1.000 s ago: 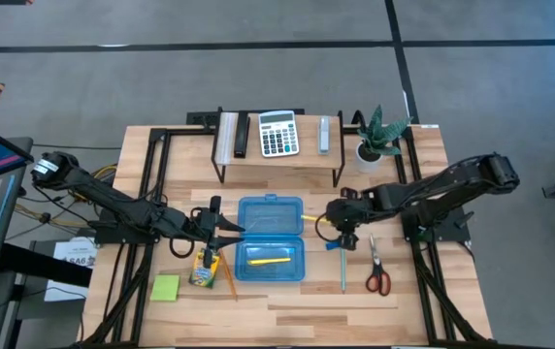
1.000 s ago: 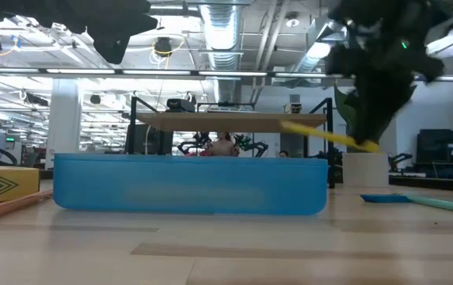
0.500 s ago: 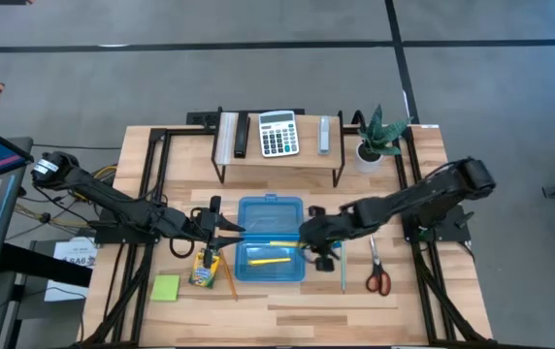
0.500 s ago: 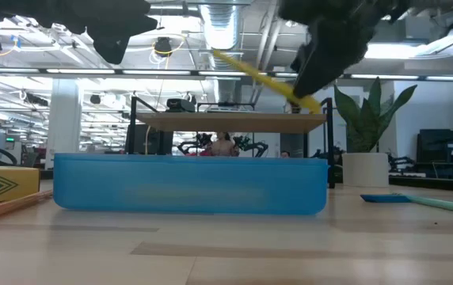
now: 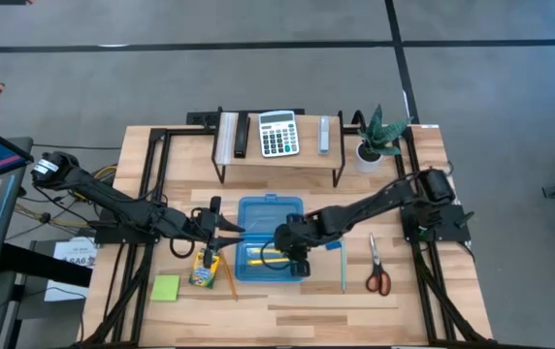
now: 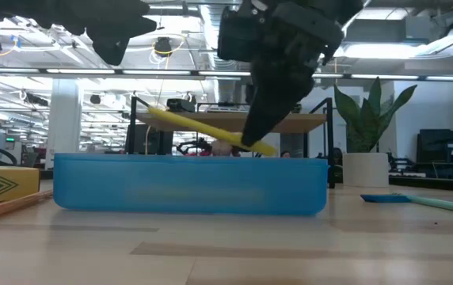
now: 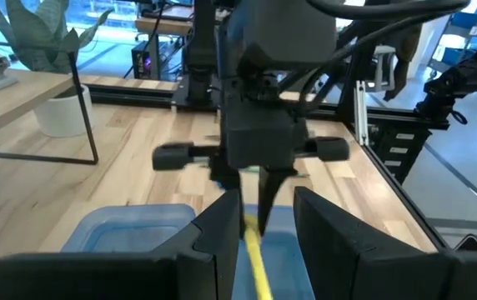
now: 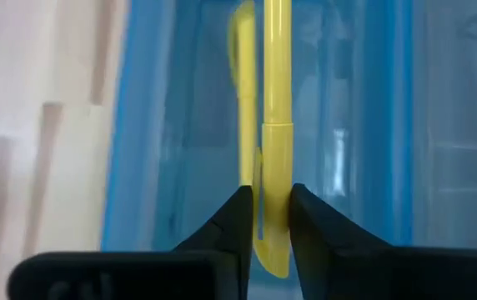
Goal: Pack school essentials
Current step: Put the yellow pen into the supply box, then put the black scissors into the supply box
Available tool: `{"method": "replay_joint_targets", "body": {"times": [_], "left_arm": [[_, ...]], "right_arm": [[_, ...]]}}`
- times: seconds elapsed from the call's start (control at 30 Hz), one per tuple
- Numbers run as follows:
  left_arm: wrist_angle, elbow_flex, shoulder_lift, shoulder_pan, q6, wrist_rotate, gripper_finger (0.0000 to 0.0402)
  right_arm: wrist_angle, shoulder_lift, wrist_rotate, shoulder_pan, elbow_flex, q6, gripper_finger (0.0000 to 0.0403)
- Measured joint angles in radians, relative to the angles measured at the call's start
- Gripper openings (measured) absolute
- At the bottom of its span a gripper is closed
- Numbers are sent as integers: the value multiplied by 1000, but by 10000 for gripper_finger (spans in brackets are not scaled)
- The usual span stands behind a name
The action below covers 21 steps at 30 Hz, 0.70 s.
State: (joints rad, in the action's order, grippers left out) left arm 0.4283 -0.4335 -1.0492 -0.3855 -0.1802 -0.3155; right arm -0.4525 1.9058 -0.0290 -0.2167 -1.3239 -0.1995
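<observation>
Now the right gripper [image 5: 279, 250] pinches a yellow pen [image 6: 209, 131] just above the open blue case [image 5: 270, 264] near the table's front edge. Its long axis tilts, the free end higher, toward the left arm. Left gripper [image 5: 221, 231], narrowly parted and empty, waits beside the case's left wall.

Right claw [image 5: 292, 254] and pen [image 6: 211, 131] block the case [image 5: 248, 269].

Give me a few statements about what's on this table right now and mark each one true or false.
1. The right gripper holds a yellow pen over the blue case. True.
2. The case is empty. False: another yellow pen lies inside.
3. The scissors lie inside the case. False: they lie on the table, on the case's right.
4. The calculator sits on the raised shelf. True.
5. The left gripper holds the crayon box. False: it holds nothing.
</observation>
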Motion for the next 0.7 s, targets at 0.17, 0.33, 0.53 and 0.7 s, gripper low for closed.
{"method": "replay_joint_targets", "body": {"times": [0.17, 0.33, 0.53, 0.7], "left_arm": [[-3, 0, 0, -1, -1, 5, 102], [-5, 0, 0, -1, -1, 5, 102], [-11, 0, 0, -1, -16, 11, 102], [-15, 0, 0, -7, -24, 20, 102]], "right_arm": [[-18, -24, 0, 14, -1, -1, 134], [-70, -56, 1, 17, -2, -2, 164], [-226, -129, 8, 2, 22, -60, 165], [-297, -271, 96, -42, 151, -190, 151]]}}
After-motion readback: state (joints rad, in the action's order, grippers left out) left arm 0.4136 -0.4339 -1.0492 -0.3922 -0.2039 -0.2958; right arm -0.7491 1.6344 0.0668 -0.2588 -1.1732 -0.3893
